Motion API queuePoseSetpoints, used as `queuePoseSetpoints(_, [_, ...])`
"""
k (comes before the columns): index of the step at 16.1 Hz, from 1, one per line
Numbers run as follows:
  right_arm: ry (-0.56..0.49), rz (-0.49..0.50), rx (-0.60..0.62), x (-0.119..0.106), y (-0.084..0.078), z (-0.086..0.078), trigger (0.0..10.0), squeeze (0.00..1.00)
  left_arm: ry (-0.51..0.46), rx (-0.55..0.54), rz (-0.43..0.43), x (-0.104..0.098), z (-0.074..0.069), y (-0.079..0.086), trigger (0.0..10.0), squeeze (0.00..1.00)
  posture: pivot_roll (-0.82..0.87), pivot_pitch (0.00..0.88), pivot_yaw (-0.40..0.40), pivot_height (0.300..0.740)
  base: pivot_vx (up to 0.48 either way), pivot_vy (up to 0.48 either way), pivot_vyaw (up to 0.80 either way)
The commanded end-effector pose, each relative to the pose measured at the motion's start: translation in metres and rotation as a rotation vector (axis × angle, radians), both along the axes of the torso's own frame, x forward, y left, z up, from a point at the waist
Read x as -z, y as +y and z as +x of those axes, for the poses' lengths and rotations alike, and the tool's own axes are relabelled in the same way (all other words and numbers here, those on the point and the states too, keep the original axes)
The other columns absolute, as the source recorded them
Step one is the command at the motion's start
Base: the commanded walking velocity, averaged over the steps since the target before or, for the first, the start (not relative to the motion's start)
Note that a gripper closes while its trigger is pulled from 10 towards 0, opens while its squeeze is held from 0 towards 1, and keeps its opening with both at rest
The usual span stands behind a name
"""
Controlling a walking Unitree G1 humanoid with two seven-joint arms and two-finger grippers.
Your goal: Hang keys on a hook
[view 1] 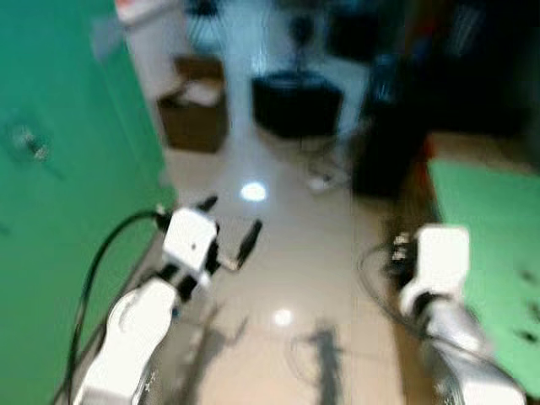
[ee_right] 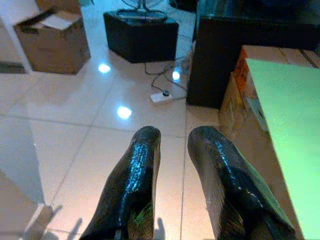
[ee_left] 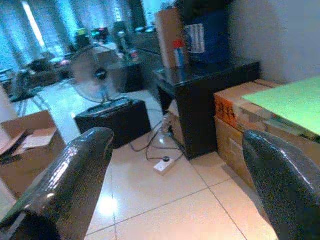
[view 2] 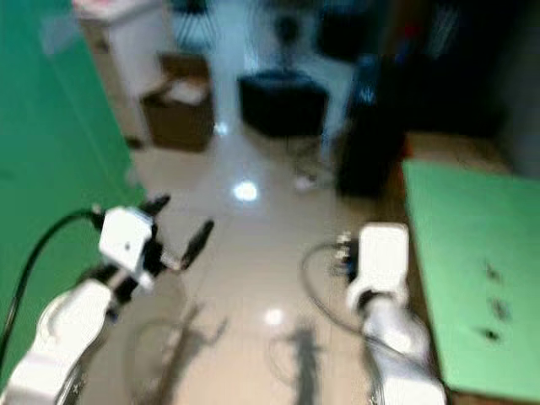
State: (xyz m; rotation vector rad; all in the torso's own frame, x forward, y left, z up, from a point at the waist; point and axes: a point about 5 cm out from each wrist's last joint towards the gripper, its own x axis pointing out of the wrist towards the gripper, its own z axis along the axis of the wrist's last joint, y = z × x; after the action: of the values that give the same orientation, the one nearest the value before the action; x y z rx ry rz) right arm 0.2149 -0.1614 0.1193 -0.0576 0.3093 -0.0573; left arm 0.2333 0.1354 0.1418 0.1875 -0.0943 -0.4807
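Observation:
My left gripper [view 1: 229, 221] is held out over the tiled floor, its two black fingers [ee_left: 75, 170] spread wide and open with nothing between them. It is close to a green wall panel [view 1: 59, 169] on the left, where a small blurred fitting [view 1: 29, 143] shows; I cannot tell what it is. My right gripper [ee_right: 175, 142] points forward over the floor, fingers close together and shut, with no keys seen in them. A green tabletop [view 2: 472, 278] at the right carries small dark blurred items [view 2: 494, 304], possibly keys.
Ahead stand a brown cardboard box [view 1: 196, 110], a black box with a fan on it [view 1: 295, 101], a dark cabinet [view 1: 388, 143] and a power strip with cables [ee_right: 161, 96] on the floor. Cardboard boxes [ee_left: 235, 125] sit under the green tabletop.

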Motion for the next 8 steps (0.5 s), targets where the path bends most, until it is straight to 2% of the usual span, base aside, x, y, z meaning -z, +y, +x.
queuePoseSetpoints(1, [-0.01, -0.019, 0.03, -0.0042, -0.0073, -0.0001, 10.0, 0.0, -0.001, 0.013, -0.003, 0.0006, 0.0006, -0.005, 10.0, 0.0, -0.03, 0.0, 0.033, 0.74, 0.0, -0.48, -0.8])
queuePoseSetpoints(6, [-0.012, -0.02, 0.041, -0.0056, -0.0086, 0.0002, 10.0, 0.0, -0.003, 0.02, -0.005, 0.0012, 0.0021, -0.0067, 10.0, 0.0, -0.03, 0.0, 0.038, 0.74, 0.0, -0.48, -0.8])
queuePoseSetpoints(8, [-0.014, -0.022, 0.044, -0.0061, -0.0087, 0.0003, 10.0, 0.0, 0.027, 0.011, -0.025, 0.0039, 0.003, -0.0053, 10.0, 0.0, -0.04, 0.0, 0.038, 0.74, 0.0, 0.0, -0.8])
